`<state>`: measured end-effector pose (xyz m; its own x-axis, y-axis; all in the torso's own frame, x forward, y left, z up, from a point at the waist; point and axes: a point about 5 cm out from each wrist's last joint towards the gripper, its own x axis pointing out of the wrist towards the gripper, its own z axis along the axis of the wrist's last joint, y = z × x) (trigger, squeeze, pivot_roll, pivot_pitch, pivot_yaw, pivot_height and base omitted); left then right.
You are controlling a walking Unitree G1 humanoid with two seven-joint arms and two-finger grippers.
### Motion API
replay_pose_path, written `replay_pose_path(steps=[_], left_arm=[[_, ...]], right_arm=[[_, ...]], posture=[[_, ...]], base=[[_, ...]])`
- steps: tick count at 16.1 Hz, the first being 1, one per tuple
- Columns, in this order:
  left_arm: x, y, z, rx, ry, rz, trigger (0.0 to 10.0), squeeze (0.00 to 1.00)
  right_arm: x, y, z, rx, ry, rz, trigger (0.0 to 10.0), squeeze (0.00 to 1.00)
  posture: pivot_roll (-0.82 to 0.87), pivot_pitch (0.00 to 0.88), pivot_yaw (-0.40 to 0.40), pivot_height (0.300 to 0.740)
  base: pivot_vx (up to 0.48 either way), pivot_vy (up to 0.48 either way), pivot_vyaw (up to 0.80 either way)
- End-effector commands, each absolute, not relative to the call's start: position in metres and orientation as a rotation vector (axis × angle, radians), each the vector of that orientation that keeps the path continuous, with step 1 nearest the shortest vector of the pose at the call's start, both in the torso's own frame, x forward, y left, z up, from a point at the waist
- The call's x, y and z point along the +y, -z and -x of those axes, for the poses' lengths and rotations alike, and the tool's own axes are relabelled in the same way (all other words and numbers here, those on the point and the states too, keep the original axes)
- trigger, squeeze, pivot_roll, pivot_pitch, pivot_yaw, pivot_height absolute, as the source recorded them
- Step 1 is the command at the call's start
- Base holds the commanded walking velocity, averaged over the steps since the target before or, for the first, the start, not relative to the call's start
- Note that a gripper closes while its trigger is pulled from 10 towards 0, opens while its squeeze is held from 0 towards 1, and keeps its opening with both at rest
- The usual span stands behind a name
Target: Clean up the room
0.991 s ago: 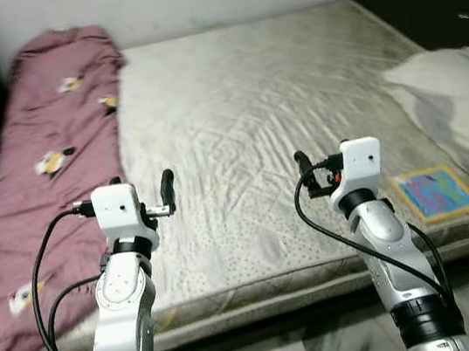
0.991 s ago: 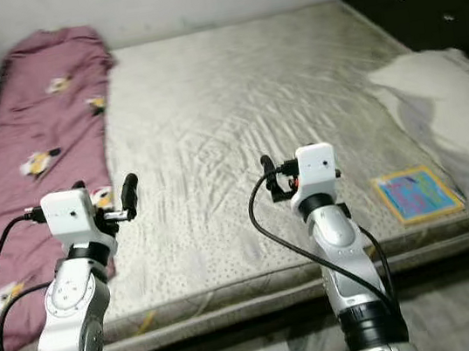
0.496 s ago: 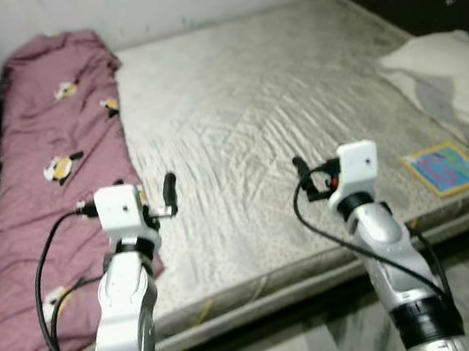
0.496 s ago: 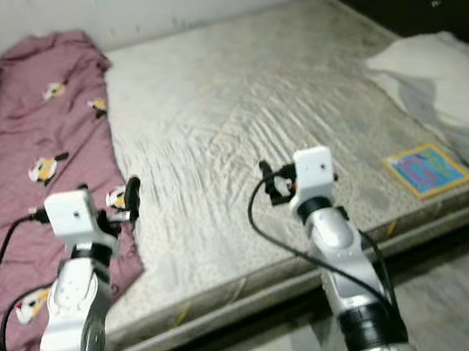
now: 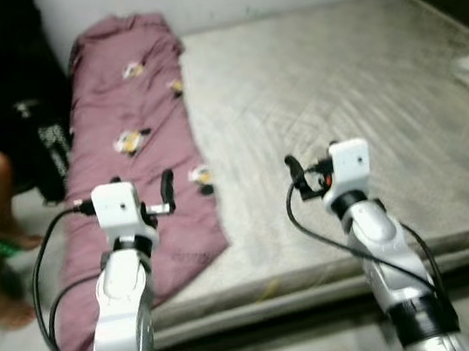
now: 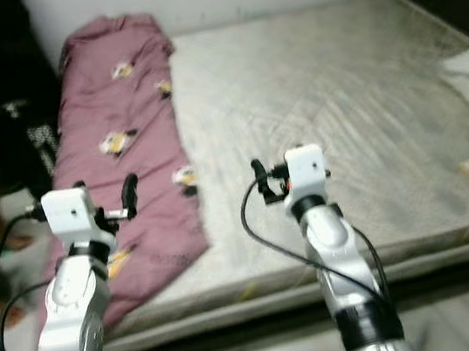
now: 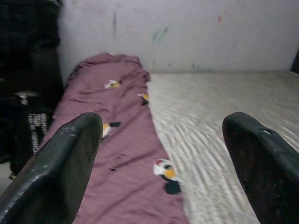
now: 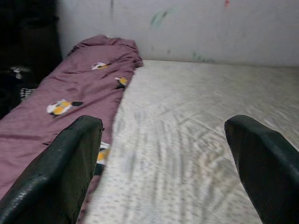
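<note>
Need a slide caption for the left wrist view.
Open left pincer aimed at the maroon blanket lying along the bare mattress.
</note>
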<state>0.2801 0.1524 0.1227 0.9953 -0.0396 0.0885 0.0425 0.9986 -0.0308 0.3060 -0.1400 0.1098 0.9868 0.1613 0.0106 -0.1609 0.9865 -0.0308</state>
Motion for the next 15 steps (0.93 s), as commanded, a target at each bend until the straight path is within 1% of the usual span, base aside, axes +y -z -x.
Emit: replay_pose_path(steps=[1,2,3,7,11,13,15], left_arm=[[0.1606,-0.1241,-0.2808,-0.088,0.019,0.015,10.0,0.0],[0.1607,-0.1253,-0.2823,-0.091,0.019,0.014,10.0,0.0],[0.1618,-0.1259,-0.2828,-0.094,0.013,0.015,10.0,0.0],[0.163,-0.1256,-0.2813,-0.097,-0.002,0.015,10.0,0.0],[0.1641,-0.1257,-0.2836,-0.1,-0.012,0.019,10.0,0.0],[0.164,-0.1263,-0.2829,-0.108,-0.009,0.023,10.0,0.0],[0.1677,-0.1264,-0.2803,-0.104,-0.052,0.01,10.0,0.0]], right_arm=[[-0.1326,-0.114,-0.3082,-0.029,-0.181,0.02,10.0,0.0],[-0.1325,-0.1146,-0.3097,-0.029,-0.179,0.021,10.0,0.0],[-0.1324,-0.1145,-0.3102,-0.028,-0.177,0.022,10.0,0.0],[-0.1329,-0.1154,-0.3117,-0.031,-0.177,0.02,10.0,0.0],[-0.1327,-0.1178,-0.3145,-0.043,-0.177,0.029,10.0,0.0],[-0.1332,-0.1194,-0.3159,-0.056,-0.172,0.025,10.0,0.0],[-0.1324,-0.1212,-0.3154,-0.063,-0.172,0.019,10.0,0.0]], posture=[[-0.01,0.032,0.014,0.74],[-0.01,0.054,0.015,0.74],[-0.01,0.042,0.016,0.74],[-0.01,0.046,0.013,0.74],[-0.01,0.037,0.011,0.74],[-0.01,0.028,0.012,0.74],[-0.01,0.037,0.006,0.74]], base=[[0.0,0.48,0.0],[0.0,0.48,0.0],[0.0,0.48,0.0],[0.0,0.48,0.0],[0.0,0.366,0.0],[0.0,0.0,0.0],[0.0,0.0,0.0]])
